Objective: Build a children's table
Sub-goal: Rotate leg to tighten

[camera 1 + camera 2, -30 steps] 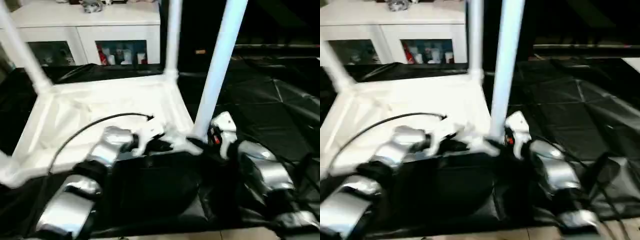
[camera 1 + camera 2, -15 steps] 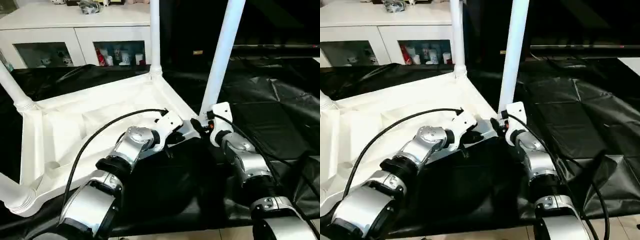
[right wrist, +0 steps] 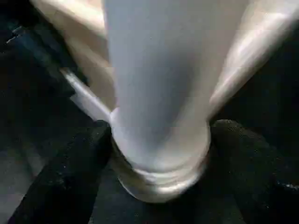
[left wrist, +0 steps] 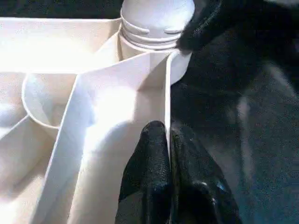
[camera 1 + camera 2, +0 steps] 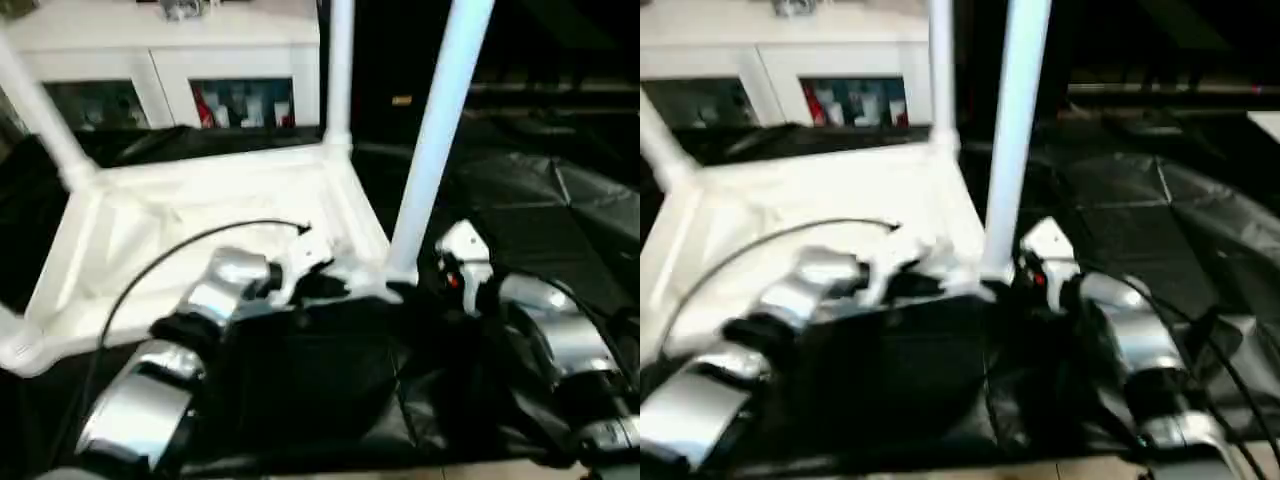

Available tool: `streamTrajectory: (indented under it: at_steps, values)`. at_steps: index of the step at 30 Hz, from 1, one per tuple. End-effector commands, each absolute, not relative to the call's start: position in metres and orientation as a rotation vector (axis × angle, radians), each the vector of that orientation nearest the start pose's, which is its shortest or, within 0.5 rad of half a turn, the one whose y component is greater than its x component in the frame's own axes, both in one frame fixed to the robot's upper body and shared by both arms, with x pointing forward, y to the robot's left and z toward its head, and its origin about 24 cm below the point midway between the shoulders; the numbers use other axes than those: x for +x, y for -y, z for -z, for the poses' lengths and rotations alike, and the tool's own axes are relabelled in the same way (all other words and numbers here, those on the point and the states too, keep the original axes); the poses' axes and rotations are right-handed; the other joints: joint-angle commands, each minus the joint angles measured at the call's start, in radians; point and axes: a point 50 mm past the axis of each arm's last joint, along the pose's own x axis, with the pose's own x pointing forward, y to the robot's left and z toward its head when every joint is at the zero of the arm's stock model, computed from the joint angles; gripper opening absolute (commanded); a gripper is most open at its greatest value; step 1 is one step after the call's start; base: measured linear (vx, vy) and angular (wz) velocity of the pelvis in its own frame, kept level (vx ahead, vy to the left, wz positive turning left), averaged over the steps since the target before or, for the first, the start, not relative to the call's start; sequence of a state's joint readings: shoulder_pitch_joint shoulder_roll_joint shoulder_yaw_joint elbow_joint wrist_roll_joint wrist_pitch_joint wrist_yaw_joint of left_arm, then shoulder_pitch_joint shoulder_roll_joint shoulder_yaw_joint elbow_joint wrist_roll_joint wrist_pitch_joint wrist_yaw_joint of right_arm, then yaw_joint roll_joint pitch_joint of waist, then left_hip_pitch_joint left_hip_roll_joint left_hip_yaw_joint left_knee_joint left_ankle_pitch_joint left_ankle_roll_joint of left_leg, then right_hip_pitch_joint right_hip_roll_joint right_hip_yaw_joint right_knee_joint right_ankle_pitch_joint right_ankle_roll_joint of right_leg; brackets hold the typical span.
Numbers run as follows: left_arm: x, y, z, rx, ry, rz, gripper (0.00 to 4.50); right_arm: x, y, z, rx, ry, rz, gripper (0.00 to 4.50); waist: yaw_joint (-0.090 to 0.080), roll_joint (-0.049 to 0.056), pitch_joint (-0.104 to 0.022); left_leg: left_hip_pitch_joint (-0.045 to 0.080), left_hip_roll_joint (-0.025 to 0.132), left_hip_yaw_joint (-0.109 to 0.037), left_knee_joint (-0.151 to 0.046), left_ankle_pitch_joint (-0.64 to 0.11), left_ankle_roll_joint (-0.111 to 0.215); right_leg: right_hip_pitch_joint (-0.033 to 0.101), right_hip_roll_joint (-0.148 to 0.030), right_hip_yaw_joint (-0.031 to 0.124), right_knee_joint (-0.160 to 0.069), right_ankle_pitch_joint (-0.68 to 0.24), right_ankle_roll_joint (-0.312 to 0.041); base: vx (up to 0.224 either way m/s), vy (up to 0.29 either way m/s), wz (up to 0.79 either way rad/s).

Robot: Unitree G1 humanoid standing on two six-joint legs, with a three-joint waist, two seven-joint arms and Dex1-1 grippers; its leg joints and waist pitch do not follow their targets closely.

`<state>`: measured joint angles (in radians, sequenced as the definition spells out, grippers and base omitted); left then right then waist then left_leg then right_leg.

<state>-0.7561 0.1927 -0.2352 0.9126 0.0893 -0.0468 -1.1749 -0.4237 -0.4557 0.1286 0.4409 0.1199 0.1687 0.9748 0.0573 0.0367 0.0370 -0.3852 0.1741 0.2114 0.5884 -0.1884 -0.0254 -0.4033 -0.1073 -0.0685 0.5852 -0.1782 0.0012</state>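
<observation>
The white tabletop (image 5: 200, 210) lies upside down on the black cover, its legs pointing up. My left gripper (image 4: 169, 140) is shut on the tabletop's raised rim (image 4: 167, 93), close to the near right corner socket. The near right leg (image 5: 435, 150) stands in that socket. My right gripper (image 3: 161, 135) is shut on this leg's ribbed base, with one black finger (image 3: 70, 177) on each side of it. Two more legs rise at the far right (image 5: 340, 70) and far left (image 5: 40, 110) corners. In the head views the two grippers (image 5: 325, 288) (image 5: 420, 290) meet at this corner.
A white cabinet with glass doors (image 5: 170, 60) stands behind the black-covered work table (image 5: 560, 220). A black cable (image 5: 170, 255) arcs from my left forearm over the tabletop. The cover is creased to the right of my right arm.
The whole picture has shifted and tilted, so the camera has moved. Both grippers stay at the same corner, the left on the rim and the right around the leg's base.
</observation>
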Motion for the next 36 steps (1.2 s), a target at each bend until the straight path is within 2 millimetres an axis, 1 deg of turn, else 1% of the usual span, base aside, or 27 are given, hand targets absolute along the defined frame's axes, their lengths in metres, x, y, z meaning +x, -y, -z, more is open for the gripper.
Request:
streamTrajectory:
  at_steps: [1,2,3,4,6,7,8,10,11,13,19,20,22,23,24,25,26,27,28,29,30,31,32,33,35,36]
  values:
    - [0.328,-0.091,-0.043,0.311,-0.417,1.425,0.0,0.303,0.182,-0.053,-0.254,-0.375,-1.016,3.72,0.003,-0.014,-0.061,0.016,0.065,-0.026,-0.062,-0.133,0.13,0.049,-0.05,0.036,-0.046,-0.042,-0.299,0.0,0.0,0.0]
    - [0.328,-0.091,-0.043,0.311,-0.417,1.425,0.0,0.303,0.182,-0.053,-0.254,-0.375,-1.016,3.56,0.006,-0.013,-0.061,0.019,0.064,-0.025,-0.061,-0.138,0.132,0.047,-0.051,0.036,-0.048,-0.045,-0.304,0.0,0.0,0.0]
    - [0.329,-0.091,-0.044,0.311,-0.407,1.427,0.0,0.302,0.181,-0.051,-0.262,-0.389,-1.031,3.46,0.008,-0.015,-0.06,0.018,0.063,-0.024,-0.062,-0.148,0.129,0.048,-0.051,0.037,-0.049,-0.054,-0.304,0.0,0.0,0.0]
    - [0.328,-0.091,-0.044,0.309,-0.405,1.43,0.0,0.303,0.18,-0.051,-0.257,-0.388,-1.029,3.38,0.009,-0.014,-0.059,0.018,0.064,-0.025,-0.062,-0.153,0.126,0.049,-0.053,0.037,-0.05,-0.064,-0.303,0.0,0.0,0.0]
    - [0.328,-0.092,-0.044,0.305,-0.404,1.441,0.0,0.304,0.178,-0.052,-0.248,-0.384,-1.035,3.26,0.008,-0.014,-0.057,0.018,0.063,-0.026,-0.066,-0.185,0.11,0.048,-0.054,0.036,-0.056,-0.118,-0.29,0.0,0.0,0.0]
    - [0.327,-0.092,-0.044,0.304,-0.405,1.443,0.0,0.304,0.178,-0.052,-0.244,-0.382,-1.036,3.26,0.008,-0.014,-0.057,0.018,0.063,-0.026,-0.066,-0.188,0.106,0.049,-0.054,0.037,-0.056,-0.128,-0.287,0.0,0.0,0.0]
    - [0.327,-0.092,-0.044,0.304,-0.405,1.444,0.0,0.304,0.177,-0.051,-0.241,-0.383,-1.04,3.13,0.008,-0.015,-0.056,0.018,0.063,-0.027,-0.067,-0.189,0.101,0.05,-0.054,0.037,-0.057,-0.14,-0.282,0.0,0.0,0.0]
    - [0.326,-0.092,-0.044,0.301,-0.407,1.45,0.0,0.303,0.177,-0.052,-0.241,-0.383,-1.047,2.92,0.008,-0.014,-0.057,0.018,0.064,-0.027,-0.067,-0.183,0.097,0.05,-0.054,0.037,-0.057,-0.138,-0.279,0.0,0.0,0.0]
    - [0.326,-0.092,-0.044,0.301,-0.407,1.45,0.0,0.303,0.177,-0.052,-0.241,-0.383,-1.047,2.92,0.008,-0.014,-0.058,0.019,0.064,-0.027,-0.066,-0.177,0.098,0.05,-0.053,0.037,-0.055,-0.127,-0.281,0.0,0.0,0.0]
    - [0.325,-0.093,-0.044,0.298,-0.413,1.458,0.0,0.302,0.178,-0.051,-0.233,-0.386,-1.055,2.78,0.008,-0.014,-0.058,0.018,0.064,-0.027,-0.066,-0.171,0.101,0.05,-0.052,0.037,-0.053,-0.111,-0.285,0.0,0.0,0.0]
    - [0.324,-0.095,-0.042,0.297,-0.428,1.465,0.0,0.299,0.179,-0.048,-0.212,-0.391,-1.056,2.74,0.009,-0.015,-0.059,0.019,0.063,-0.025,-0.063,-0.157,0.112,0.05,-0.053,0.037,-0.052,-0.099,-0.29,0.0,0.0,0.0]
    - [0.324,-0.095,-0.04,0.3,-0.434,1.45,0.0,0.302,0.18,-0.046,-0.192,-0.384,-1.007,2.74,0.008,-0.019,-0.059,0.018,0.063,-0.025,-0.063,-0.155,0.113,0.05,-0.052,0.037,-0.052,-0.1,-0.289,0.0,0.0,0.0]
    - [0.325,-0.094,-0.038,0.304,-0.441,1.414,0.0,0.308,0.181,-0.044,-0.159,-0.371,-0.918,2.74,0.007,-0.017,-0.058,0.016,0.062,-0.026,-0.063,-0.157,0.109,0.049,-0.054,0.037,-0.052,-0.117,-0.286,0.0,0.0,0.0]
    - [0.33,-0.092,-0.036,0.343,-0.434,1.322,0.0,0.315,0.182,-0.043,-0.142,-0.371,-0.806,2.74,0.004,-0.023,-0.056,0.017,0.062,-0.026,-0.065,-0.173,0.102,0.048,-0.054,0.037,-0.056,-0.146,-0.281,0.0,0.0,0.0]
    - [0.333,-0.089,-0.034,0.348,-0.435,1.267,0.0,0.32,0.183,-0.041,-0.114,-0.376,-0.728,2.74,-0.002,-0.019,-0.053,0.019,0.062,-0.028,-0.068,-0.201,0.084,0.043,-0.054,0.039,-0.061,-0.192,-0.273,0.0,0.0,0.0]
    - [0.333,-0.089,-0.033,0.348,-0.436,1.255,0.0,0.321,0.183,-0.041,-0.106,-0.377,-0.709,2.74,-0.007,-0.019,-0.052,0.02,0.06,-0.029,-0.069,-0.219,0.072,0.042,-0.053,0.039,-0.063,-0.222,-0.268,0.0,0.0,0.0]
    - [0.335,-0.084,-0.033,0.334,-0.429,1.211,0.0,0.325,0.18,-0.039,-0.061,-0.379,-0.643,2.74,-0.01,-0.019,-0.051,0.024,0.059,-0.031,-0.071,-0.25,0.048,0.041,-0.053,0.04,-0.07,-0.276,-0.253,0.0,0.0,0.0]
    - [0.336,-0.081,-0.032,0.327,-0.425,1.197,0.0,0.327,0.179,-0.039,-0.044,-0.379,-0.623,2.73,-0.013,-0.019,-0.049,0.024,0.058,-0.031,-0.072,-0.263,0.04,0.04,-0.053,0.04,-0.072,-0.294,-0.248,0.0,0.0,0.0]
    - [0.336,-0.07,-0.031,0.309,-0.428,1.164,0.0,0.331,0.173,-0.036,-0.007,-0.378,-0.535,2.73,-0.016,-0.018,-0.049,0.024,0.058,-0.034,-0.074,-0.282,0.028,0.04,-0.053,0.04,-0.076,-0.324,-0.234,0.0,0.0,0.0]
    - [0.336,-0.067,-0.031,0.304,-0.43,1.155,0.0,0.332,0.171,-0.034,0.004,-0.378,-0.508,2.73,-0.022,-0.018,-0.046,0.026,0.059,-0.033,-0.077,-0.297,0.016,0.034,-0.052,0.042,-0.078,-0.334,-0.226,0.0,0.0,0.0]
    - [0.336,-0.054,-0.029,0.318,-0.44,1.118,0.0,0.335,0.161,-0.03,-0.009,-0.373,-0.439,2.73,-0.026,-0.019,-0.047,0.024,0.056,-0.036,-0.078,-0.302,0.007,0.037,-0.053,0.041,-0.08,-0.352,-0.214,0.0,0.0,0.0]
    - [0.335,-0.05,-0.03,0.312,-0.439,1.113,0.0,0.335,0.158,-0.029,-0.017,-0.371,-0.428,2.72,-0.027,-0.019,-0.049,0.024,0.056,-0.036,-0.077,-0.303,0.007,0.036,-0.054,0.041,-0.08,-0.355,-0.21,0.0,0.0,0.0]
    - [0.334,-0.037,-0.031,0.292,-0.435,1.1,0.0,0.337,0.149,-0.026,-0.041,-0.364,-0.396,2.72,-0.029,-0.021,-0.049,0.025,0.056,-0.035,-0.077,-0.296,0.007,0.035,-0.053,0.042,-0.081,-0.35,-0.207,0.0,0.0,0.0]
    - [0.333,-0.035,-0.031,0.289,-0.434,1.1,0.0,0.337,0.148,-0.025,-0.042,-0.363,-0.392,2.72,-0.029,-0.019,-0.049,0.024,0.055,-0.035,-0.076,-0.292,0.007,0.035,-0.054,0.042,-0.081,-0.348,-0.207,0.0,0.0,0.0]
    - [0.332,-0.025,-0.032,0.278,-0.425,1.105,0.0,0.337,0.14,-0.022,-0.047,-0.362,-0.374,2.72,-0.028,-0.021,-0.049,0.022,0.053,-0.034,-0.075,-0.286,0.02,0.035,-0.053,0.042,-0.084,-0.347,-0.199,0.0,0.0,0.0]
    - [0.329,-0.017,-0.033,0.278,-0.409,1.119,0.0,0.34,0.132,-0.022,-0.069,-0.353,-0.349,2.72,-0.029,-0.025,-0.048,0.021,0.052,-0.034,-0.075,-0.287,0.026,0.034,-0.053,0.041,-0.085,-0.353,-0.196,0.0,0.0,0.0]
